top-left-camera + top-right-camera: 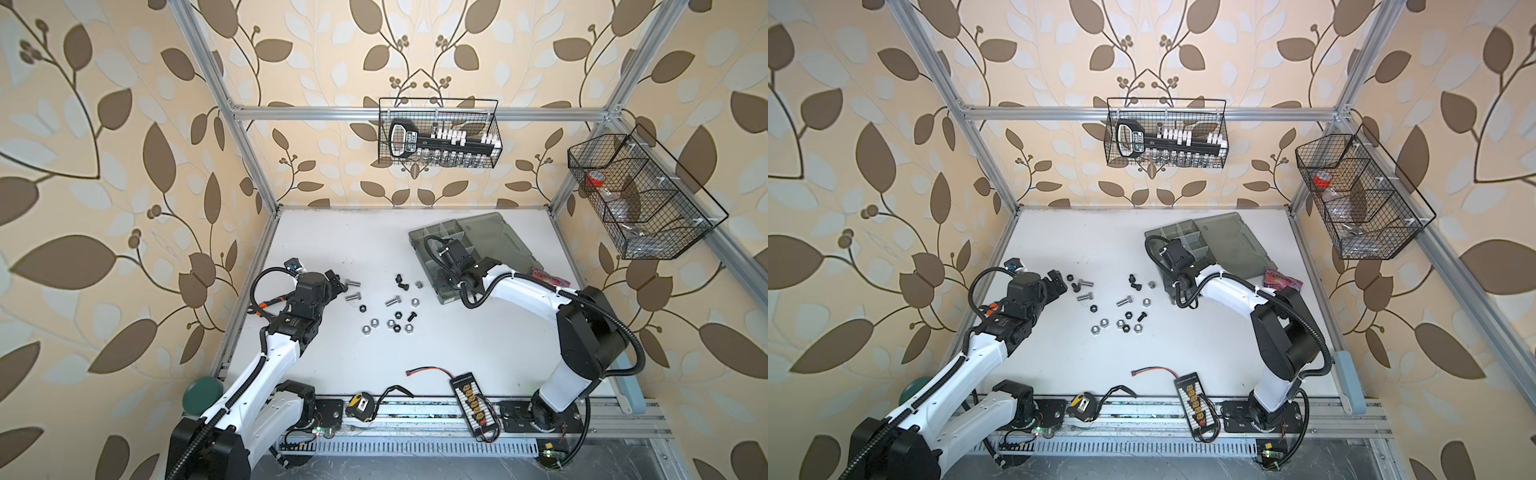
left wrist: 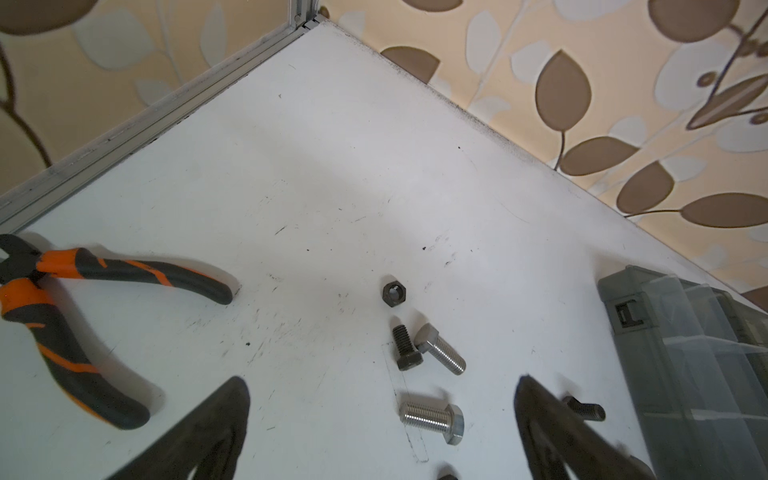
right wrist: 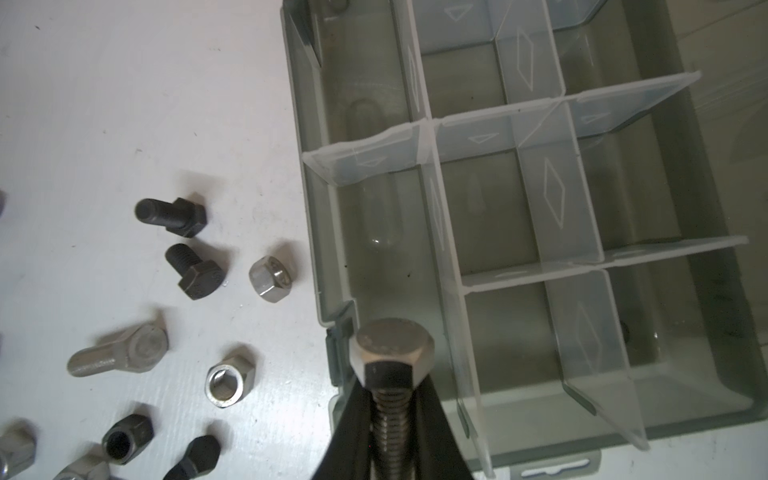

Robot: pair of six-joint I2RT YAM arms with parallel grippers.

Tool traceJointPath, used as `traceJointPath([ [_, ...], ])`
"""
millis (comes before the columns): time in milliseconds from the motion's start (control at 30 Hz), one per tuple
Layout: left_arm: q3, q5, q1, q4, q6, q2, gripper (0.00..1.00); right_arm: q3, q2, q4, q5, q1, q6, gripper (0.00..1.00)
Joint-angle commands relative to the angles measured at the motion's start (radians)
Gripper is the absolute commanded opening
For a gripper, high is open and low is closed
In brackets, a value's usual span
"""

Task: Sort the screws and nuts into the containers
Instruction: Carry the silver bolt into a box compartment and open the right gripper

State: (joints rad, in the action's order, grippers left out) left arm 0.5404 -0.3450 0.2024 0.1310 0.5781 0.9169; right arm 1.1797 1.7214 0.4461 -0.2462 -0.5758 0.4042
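The white table (image 1: pixel 332 365) holds your grey organizer case (image 3: pixel 318 216), lid open so its compartments (image 3: pixel 482 216) can take parts. Your left gripper (image 2: pixel 382 390) hangs wide open and empty over loose screws (image 2: pixel 432 417), likely to pick one. Your right gripper (image 3: pixel 394 392) pinches a silver bolt (image 3: pixel 392 349) by its threads, above the case's near corner, probably to drop it in. The nuts (image 1: pixel 374 322) lie on the table.
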Motion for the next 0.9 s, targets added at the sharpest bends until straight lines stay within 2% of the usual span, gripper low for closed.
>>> traceJointPath([
  [0,0.029,-0.035,0.003,0.018,0.034,-0.009,0.99,0.047,0.025,0.011,0.001,0.012,-0.025,0.00],
  [100,0.039,-0.035,0.003,0.036,0.032,-0.013,0.99,0.044,0.046,0.011,0.003,0.017,-0.027,0.00],
  [233,0.045,0.042,0.003,0.012,-0.020,-0.018,0.99,0.043,0.073,0.005,0.013,0.021,-0.026,0.00],
  [400,0.058,0.012,0.003,0.047,-0.007,-0.010,0.99,0.052,0.095,-0.003,0.028,0.022,-0.026,0.00],
  [500,0.063,-0.005,0.003,0.061,-0.006,-0.009,0.99,0.059,0.100,-0.003,0.031,0.022,-0.031,0.08],
  [567,0.066,-0.018,0.003,0.072,-0.004,-0.009,0.99,0.062,0.096,-0.001,0.027,0.021,-0.032,0.20],
  [633,0.070,-0.027,0.003,0.080,-0.004,-0.014,0.99,0.066,0.085,0.004,0.024,0.022,-0.033,0.25],
  [800,0.064,-0.031,0.003,0.075,0.000,-0.029,0.99,0.064,0.049,0.012,0.025,0.021,-0.030,0.36],
  [867,0.062,-0.021,0.003,0.071,-0.003,-0.029,0.99,0.061,0.033,0.018,0.028,0.021,-0.024,0.36],
])
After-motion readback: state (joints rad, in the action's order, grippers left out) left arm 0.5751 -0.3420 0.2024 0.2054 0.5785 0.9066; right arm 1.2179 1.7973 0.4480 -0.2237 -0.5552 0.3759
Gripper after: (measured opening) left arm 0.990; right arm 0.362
